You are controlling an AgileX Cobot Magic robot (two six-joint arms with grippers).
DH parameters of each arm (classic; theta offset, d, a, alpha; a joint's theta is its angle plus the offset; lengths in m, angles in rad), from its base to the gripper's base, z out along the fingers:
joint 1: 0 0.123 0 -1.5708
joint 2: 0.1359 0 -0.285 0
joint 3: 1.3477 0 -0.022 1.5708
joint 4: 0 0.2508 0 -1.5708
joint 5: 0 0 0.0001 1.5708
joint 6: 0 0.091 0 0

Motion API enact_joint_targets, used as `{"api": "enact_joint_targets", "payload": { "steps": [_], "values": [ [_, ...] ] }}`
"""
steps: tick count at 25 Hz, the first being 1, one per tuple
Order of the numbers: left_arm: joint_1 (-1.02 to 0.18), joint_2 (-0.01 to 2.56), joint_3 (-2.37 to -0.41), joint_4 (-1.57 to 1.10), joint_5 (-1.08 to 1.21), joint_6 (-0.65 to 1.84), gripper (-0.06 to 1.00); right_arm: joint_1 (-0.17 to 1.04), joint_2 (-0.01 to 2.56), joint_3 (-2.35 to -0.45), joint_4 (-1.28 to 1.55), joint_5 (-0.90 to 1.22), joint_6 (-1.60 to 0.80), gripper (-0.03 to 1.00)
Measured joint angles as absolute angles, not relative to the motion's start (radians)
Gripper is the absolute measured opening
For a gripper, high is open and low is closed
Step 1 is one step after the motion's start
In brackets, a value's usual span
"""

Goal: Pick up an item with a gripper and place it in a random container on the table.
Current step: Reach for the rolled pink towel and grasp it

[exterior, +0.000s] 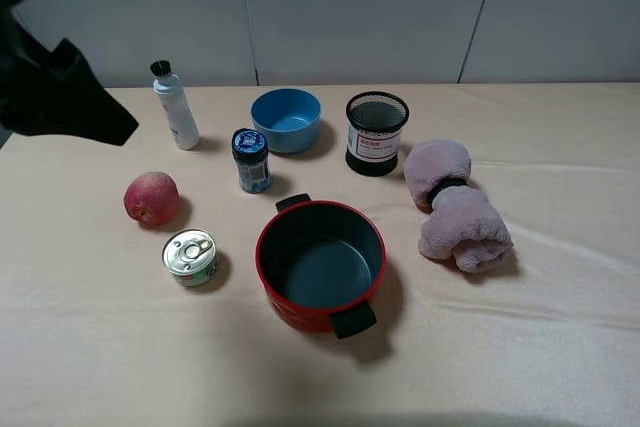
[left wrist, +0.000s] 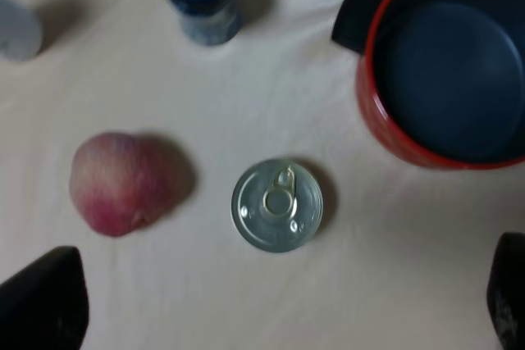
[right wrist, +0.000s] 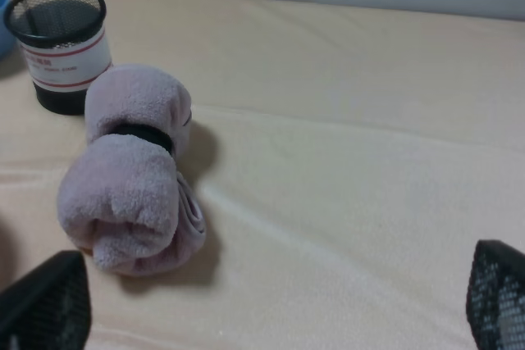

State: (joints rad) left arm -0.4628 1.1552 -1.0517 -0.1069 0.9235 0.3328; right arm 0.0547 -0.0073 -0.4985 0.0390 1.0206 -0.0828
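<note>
Since the towel (right wrist: 135,178) lies untouched on the worktop (right wrist: 353,161), I am at the approach, right tool (right wrist: 271,301) spread wide, empty. Next I should straddle its band (right wrist: 139,134).

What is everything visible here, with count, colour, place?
round red pot: 1, red, centre
fluffy rolled towel: 1, pink, right of pot
round bowl: 1, blue, behind pot
mesh pen cup: 1, black, beside bowl
plastic bottle: 1, white, back left
lidded jar: 1, blue, before bowl
round peach: 1, reddish, left
tin can: 1, silver, beside pot
cloth table: 1, beige, underneath
left gripper: 1, black, open, facing can
right gripper: 1, black, open, facing towel
</note>
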Motion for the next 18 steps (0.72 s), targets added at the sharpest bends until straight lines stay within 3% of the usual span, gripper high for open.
{"api": "enact_joint_targets", "payload": {
  "steps": [18],
  "values": [
    [-0.725,1.620,-1.499,-0.100,0.947,0.441,0.99,0.055,-0.007,-0.498,0.039,1.021,-0.083,0.69]
  ]
}}
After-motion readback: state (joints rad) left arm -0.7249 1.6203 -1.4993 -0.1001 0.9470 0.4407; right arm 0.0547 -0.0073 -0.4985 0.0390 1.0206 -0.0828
